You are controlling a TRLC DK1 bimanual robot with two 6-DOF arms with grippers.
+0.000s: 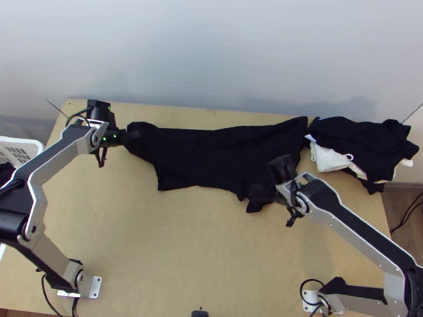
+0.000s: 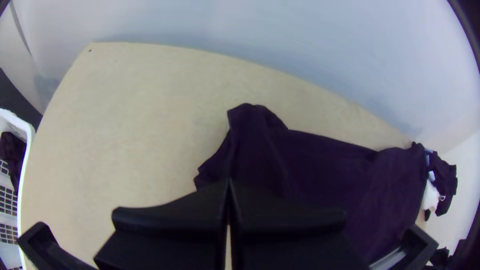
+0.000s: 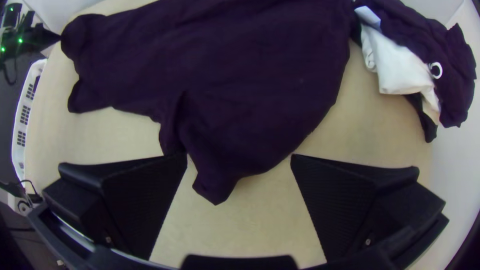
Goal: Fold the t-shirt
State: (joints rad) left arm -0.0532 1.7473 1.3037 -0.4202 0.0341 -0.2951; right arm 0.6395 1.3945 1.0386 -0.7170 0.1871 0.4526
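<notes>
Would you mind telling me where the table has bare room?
The table is barest between the shirt and the near edge; a narrow free strip borders the shirt's far side. It's crowded where the shirt nears the pile and around the right gripper.

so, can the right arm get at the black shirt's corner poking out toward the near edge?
Looks like yes. The right arm's open jaws stand to either side of that corner, and nothing covers it. The clothes pile is off to the side.
</notes>
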